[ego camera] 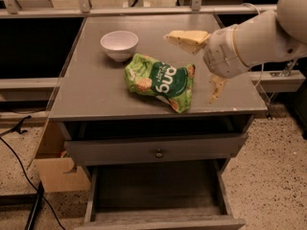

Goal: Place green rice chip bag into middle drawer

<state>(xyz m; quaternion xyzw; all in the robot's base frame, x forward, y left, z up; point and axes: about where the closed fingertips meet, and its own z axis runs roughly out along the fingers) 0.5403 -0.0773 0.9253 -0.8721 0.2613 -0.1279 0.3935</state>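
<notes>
The green rice chip bag [159,81] lies flat on the grey cabinet top [91,90], near the middle. My gripper [190,69] hovers just right of the bag, above the cabinet top, open wide and empty. One yellowish finger [188,37] points left past the bag's far right corner. The other finger [216,88] points down beside the bag's right edge. The middle drawer [158,188] is pulled out below, and its flat floor shows bare.
A white bowl [119,44] stands on the cabinet top behind the bag to the left. A shut drawer front with a small round knob [159,153] sits above the open drawer. A cardboard box [60,172] and a black cable [19,159] lie on the floor at left.
</notes>
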